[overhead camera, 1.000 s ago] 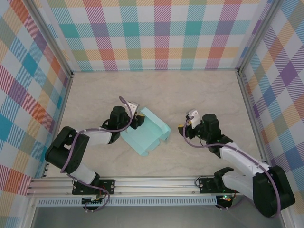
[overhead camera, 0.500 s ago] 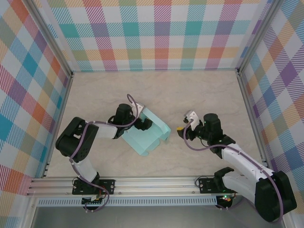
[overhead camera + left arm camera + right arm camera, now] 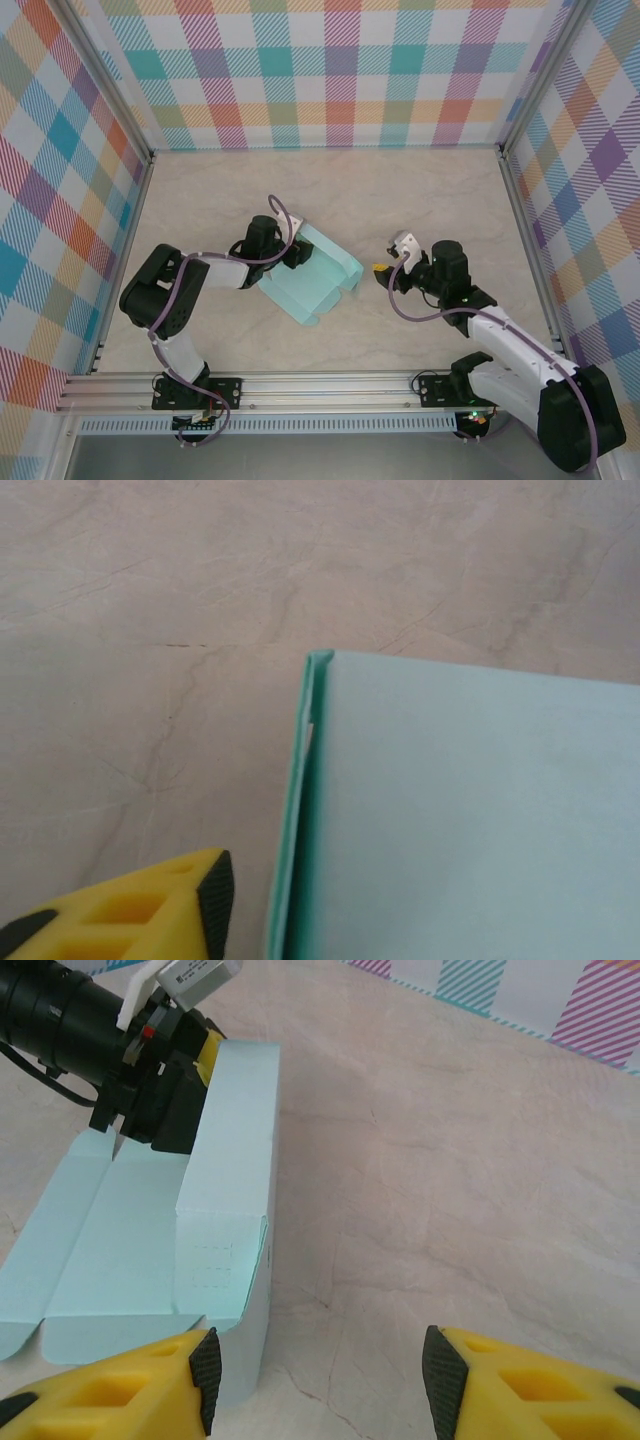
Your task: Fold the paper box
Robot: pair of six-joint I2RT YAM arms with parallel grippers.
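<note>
Pale aqua-blue thin-card paper box [image 3: 300,290] lies left of centre on the marbled beige table [image 3: 430,200]. It is part-formed: one long wall is raised and the near flaps lie flat. Left gripper [image 3: 292,250] sits at the wall's far end, one yellow finger [image 3: 150,915] just beside the card edge; its jaws are part open. Right gripper [image 3: 315,1360] has its jaws apart and empty, near the box's right side. Step judged: standing up the side walls. The next move likely needs the right gripper to steady the wall while the remaining flaps are lifted.
</note>
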